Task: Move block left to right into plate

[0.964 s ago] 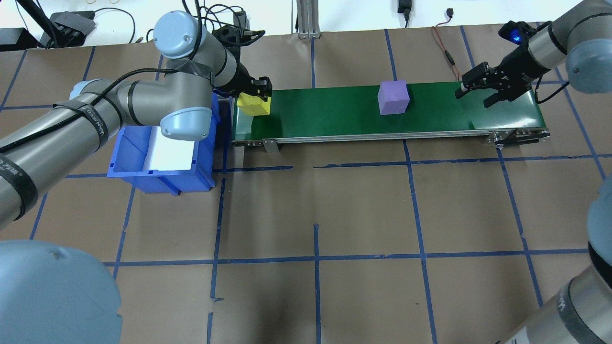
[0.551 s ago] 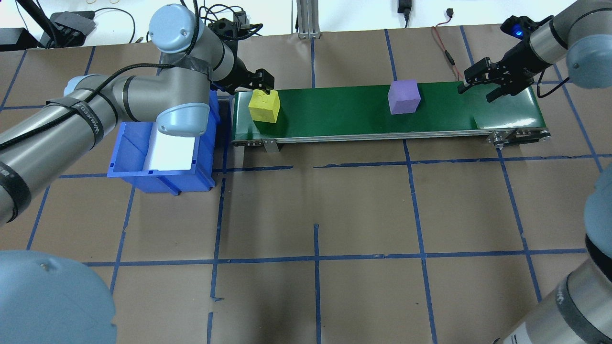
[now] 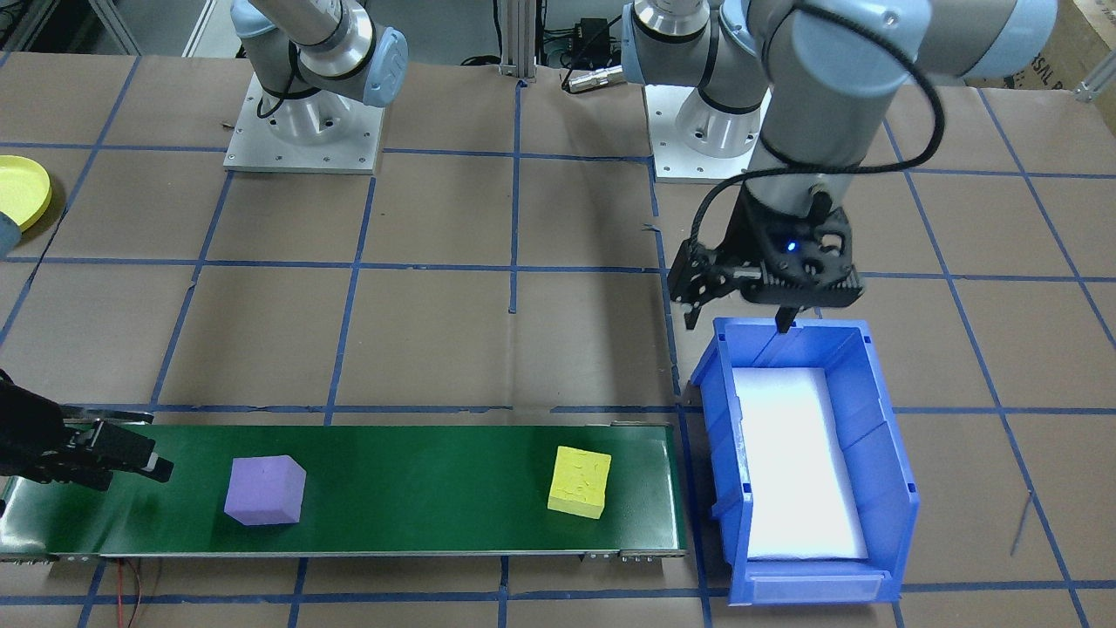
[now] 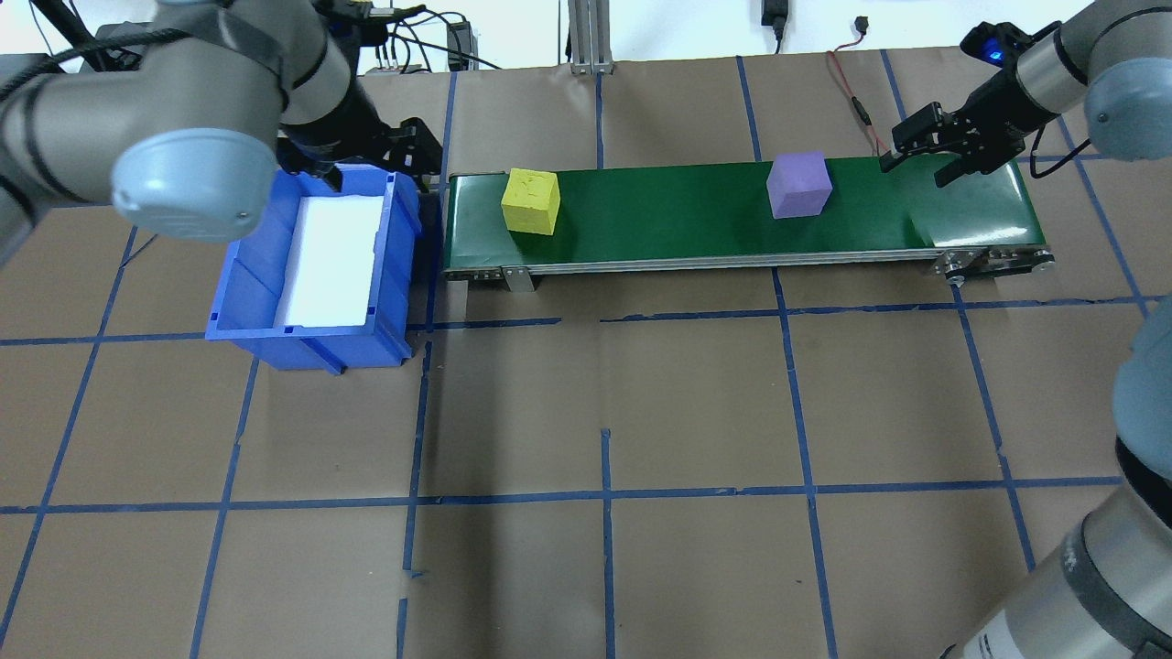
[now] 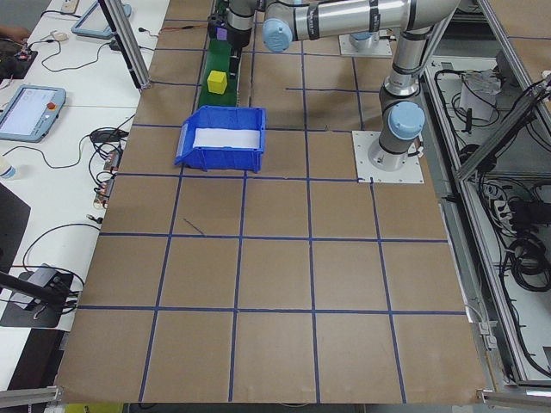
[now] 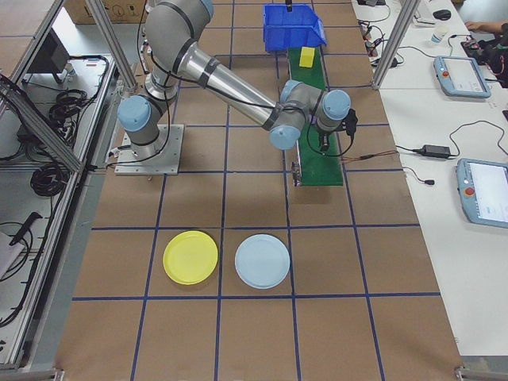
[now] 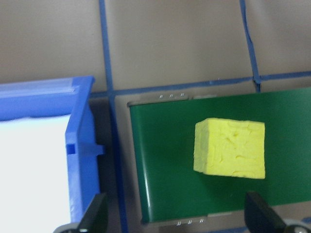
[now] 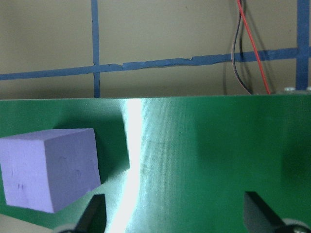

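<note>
A yellow block (image 4: 530,200) (image 3: 580,481) (image 7: 230,148) lies free near the left end of the green belt (image 4: 659,215). Farther right on the belt sits a purple block (image 4: 799,185) (image 8: 51,168). My left gripper (image 4: 366,157) (image 3: 739,321) hangs open and empty over the blue bin's end, left of the yellow block. My right gripper (image 4: 918,167) (image 3: 144,455) is open over the belt's right end, with the purple block a short way to its left. The yellow plate (image 6: 190,257) (image 3: 19,187) lies on the table beyond the belt's right end.
The blue bin (image 4: 247,275) with a white liner stands just left of the belt. A light blue plate (image 6: 262,261) lies next to the yellow one. Cables and a red wire (image 4: 847,87) lie behind the belt.
My left gripper rose from above the yellow block and swung left over the bin. Both blocks have travelled to the right on the belt. The right gripper shifted slightly.
</note>
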Available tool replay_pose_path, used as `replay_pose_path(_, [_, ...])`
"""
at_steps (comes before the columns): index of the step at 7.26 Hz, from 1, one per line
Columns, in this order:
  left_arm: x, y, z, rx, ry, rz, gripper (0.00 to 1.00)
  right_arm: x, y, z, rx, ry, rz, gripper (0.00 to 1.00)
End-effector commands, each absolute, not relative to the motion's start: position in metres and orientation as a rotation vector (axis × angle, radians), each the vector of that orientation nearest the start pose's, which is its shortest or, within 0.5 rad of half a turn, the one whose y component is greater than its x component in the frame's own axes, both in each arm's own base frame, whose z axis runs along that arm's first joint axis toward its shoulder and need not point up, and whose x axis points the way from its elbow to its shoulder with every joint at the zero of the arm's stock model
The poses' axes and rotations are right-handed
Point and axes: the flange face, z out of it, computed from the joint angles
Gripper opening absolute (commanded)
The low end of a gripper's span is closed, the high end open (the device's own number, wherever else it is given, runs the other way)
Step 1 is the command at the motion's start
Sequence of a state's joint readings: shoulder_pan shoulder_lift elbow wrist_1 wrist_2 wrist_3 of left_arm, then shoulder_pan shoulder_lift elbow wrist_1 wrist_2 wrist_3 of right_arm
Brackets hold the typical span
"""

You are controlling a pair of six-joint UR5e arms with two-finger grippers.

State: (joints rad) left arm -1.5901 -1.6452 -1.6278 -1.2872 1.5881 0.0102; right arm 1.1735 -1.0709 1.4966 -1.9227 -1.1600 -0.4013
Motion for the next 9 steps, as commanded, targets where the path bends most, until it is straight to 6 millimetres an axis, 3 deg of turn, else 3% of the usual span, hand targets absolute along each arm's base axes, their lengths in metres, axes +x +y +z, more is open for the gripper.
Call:
replay_pose_path(1, [-0.098,-0.465,0.51,-0.088,3.094,-0.006,1.0,-0.094,-0.669,0.277,0.003,2.746,-0.128,0.99])
replay_pose_path(2, [-0.094,-0.453,0.515,-0.084,3.048,0.049,1.0,-0.094,-0.668,0.276,-0.007,2.744,-0.127,0.98])
replay_pose_path(6, [-0.094,-0.454,0.508,-0.092,3.061,0.061,1.0,-0.092,-0.667,0.273,0.002,2.733,-0.123,0.99])
replay_pose_path(9, [-0.092,-0.454,0.514,-0.094,3.057,0.045,1.0,-0.092,-0.667,0.272,0.0,2.733,-0.121,0.99])
